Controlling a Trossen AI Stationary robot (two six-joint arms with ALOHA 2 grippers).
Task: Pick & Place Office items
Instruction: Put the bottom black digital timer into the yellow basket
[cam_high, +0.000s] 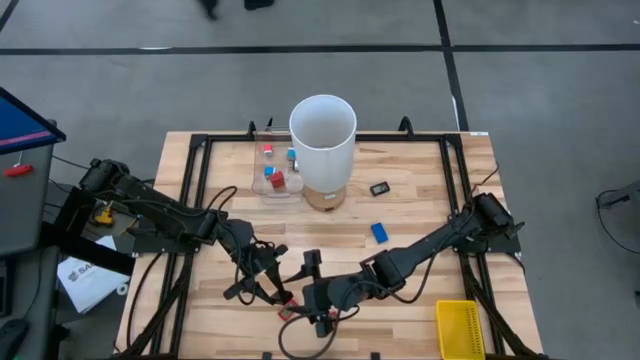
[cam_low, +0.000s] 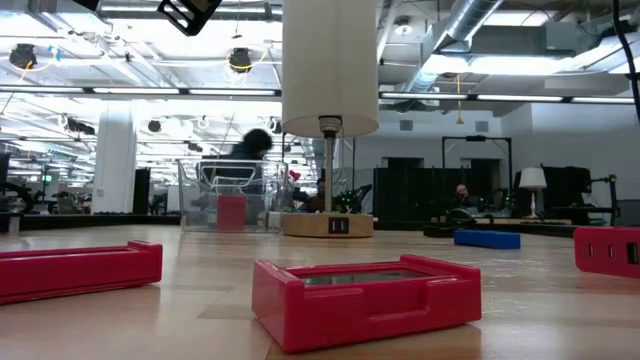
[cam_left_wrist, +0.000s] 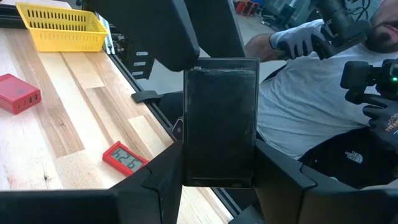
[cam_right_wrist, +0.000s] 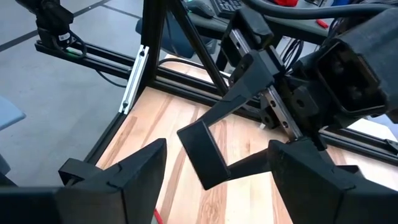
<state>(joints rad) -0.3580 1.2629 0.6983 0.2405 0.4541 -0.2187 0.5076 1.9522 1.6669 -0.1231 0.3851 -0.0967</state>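
My left gripper is shut on a flat black rectangular piece above the near middle of the table. My right gripper hangs open just to its right, facing that piece. Red pieces lie flat on the wood below the grippers and show close up in the low view. A blue piece and a black piece lie farther right. More red and blue pieces sit in a clear box. My left gripper pinches the black piece between its two fingers, one finger on each long edge near one end. The rest of the piece sticks out past the fingertips. It is lifted clear of the table.
A tall white cylinder stands on a wooden base at the far middle, next to the clear box. A yellow mesh basket sits at the near right corner. A black frame rail runs round the table. A gloved person stands at the near edge.
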